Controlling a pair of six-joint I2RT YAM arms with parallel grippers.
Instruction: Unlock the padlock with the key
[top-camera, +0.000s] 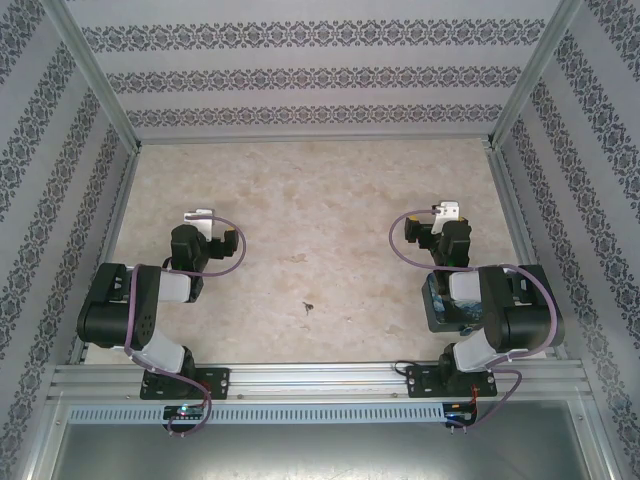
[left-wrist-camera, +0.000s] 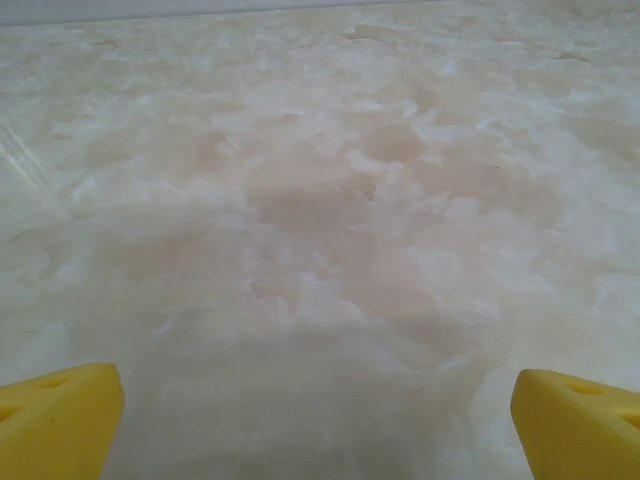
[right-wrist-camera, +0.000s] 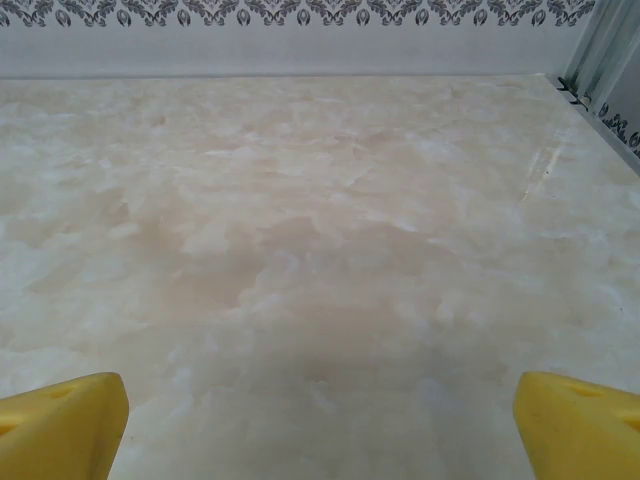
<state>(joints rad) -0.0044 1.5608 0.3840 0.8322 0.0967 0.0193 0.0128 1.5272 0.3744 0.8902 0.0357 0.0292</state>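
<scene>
so both arms sit folded up near their bases, one on each side of the worktop (top-camera: 320, 180); left claw (top-camera: 203, 216) and right claw (top-camera: 447, 211) are both spread wide with nothing in them; the wrist cams agree, the left one's yellow fingertips (left-wrist-camera: 60, 420) are way out at the frame corners with bare marble-look surface between them, same deal for the right one's fingertips (right-wrist-camera: 575, 425); my guess is they're tucked like that to leave the middle free for the overhead view; what I take for the padlock (top-camera: 307, 307) is a tiny dark speck lying near the front middle, between the two arms and well apart from both claws (too small to tell colour or shackle, and I can't make out the key separately); there's also a bluish box (top-camera: 437, 300) tucked under the right arm, mostly hidden; looks to me like nothing's started yet; next job would be bringing a claw down onto that speck, and something that small will be fiddly to pinch
</scene>
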